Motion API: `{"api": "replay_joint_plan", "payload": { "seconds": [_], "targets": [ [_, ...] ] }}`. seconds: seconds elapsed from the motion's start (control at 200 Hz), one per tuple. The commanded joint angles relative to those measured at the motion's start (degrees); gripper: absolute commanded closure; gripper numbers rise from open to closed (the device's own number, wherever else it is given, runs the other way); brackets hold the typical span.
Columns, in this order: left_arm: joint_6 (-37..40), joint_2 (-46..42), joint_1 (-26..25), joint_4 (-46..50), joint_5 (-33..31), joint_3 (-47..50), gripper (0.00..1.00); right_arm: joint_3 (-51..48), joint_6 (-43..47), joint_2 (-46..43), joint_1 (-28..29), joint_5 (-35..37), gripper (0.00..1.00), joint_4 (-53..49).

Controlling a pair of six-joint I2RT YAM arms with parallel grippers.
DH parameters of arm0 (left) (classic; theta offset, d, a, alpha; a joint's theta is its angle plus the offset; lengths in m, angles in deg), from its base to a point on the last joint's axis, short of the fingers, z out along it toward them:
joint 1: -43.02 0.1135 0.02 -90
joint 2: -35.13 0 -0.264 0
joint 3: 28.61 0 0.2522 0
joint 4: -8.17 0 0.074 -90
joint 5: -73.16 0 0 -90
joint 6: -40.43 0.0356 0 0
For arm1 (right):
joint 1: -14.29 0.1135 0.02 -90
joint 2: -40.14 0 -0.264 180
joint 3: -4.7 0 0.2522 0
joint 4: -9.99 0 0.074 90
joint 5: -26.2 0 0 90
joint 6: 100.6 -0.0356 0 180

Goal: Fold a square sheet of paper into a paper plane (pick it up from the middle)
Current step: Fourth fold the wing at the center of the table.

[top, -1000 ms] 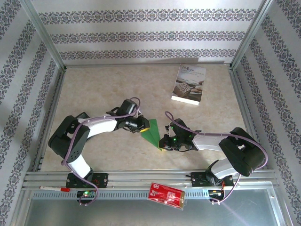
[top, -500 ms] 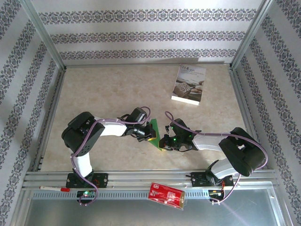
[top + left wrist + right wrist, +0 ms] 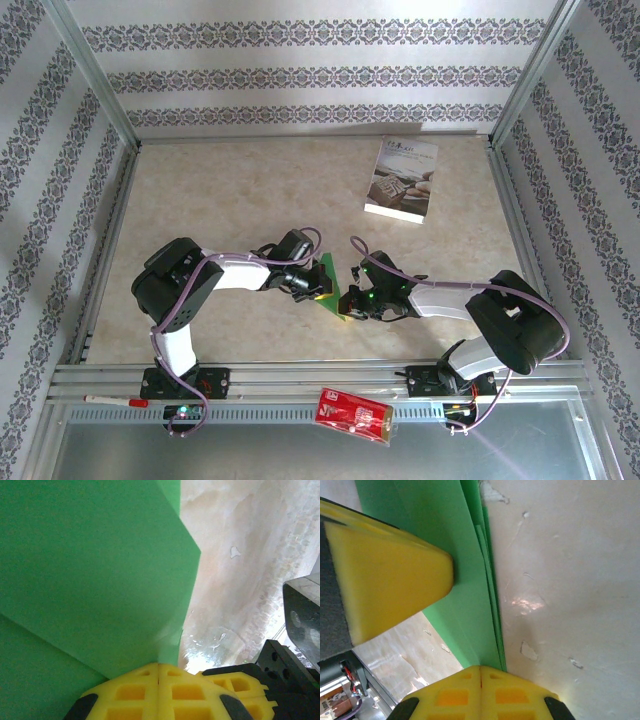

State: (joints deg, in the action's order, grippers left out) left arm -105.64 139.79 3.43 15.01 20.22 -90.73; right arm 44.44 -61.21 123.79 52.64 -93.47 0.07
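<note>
Green paper (image 3: 331,279), folded in layers, sits just inside the middle of the table's (image 3: 240,190) near edge. The left gripper (image 3: 318,290) pinches its left side and the right gripper (image 3: 345,304) pinches its near right edge, fingertips close together. Bare tabletop lies open toward the far and left edges; a white booklet (image 3: 402,180) lies well apart near the far right corner.

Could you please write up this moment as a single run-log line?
phase: mid-fold | left gripper: shut on folded green paper | right gripper: shut on its layered edge | printed booklet: far right
</note>
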Motion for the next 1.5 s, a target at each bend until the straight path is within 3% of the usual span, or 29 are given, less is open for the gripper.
{"api": "replay_joint_plan", "payload": {
  "seconds": [0.0,0.924,1.339,1.499],
  "targets": [
    [3.22,1.14,2.24,1.82,-0.89,0.43,1.00,-3.41,1.65,3.05,-0.64,7.50,1.00,-17.51],
    [15.75,6.08,15.80,16.93,-3.21,-11.07,1.00,-3.18,3.15,2.79,-0.08,8.87,1.00,-21.47],
    [17.16,9.77,21.22,18.72,-3.83,-16.72,1.00,-3.82,3.13,1.09,-0.02,9.04,1.00,-22.15],
    [14.98,4.43,22.03,16.86,-2.64,-15.88,0.94,-2.65,5.51,-1.59,0.77,7.15,1.00,-19.94]
  ]
}}
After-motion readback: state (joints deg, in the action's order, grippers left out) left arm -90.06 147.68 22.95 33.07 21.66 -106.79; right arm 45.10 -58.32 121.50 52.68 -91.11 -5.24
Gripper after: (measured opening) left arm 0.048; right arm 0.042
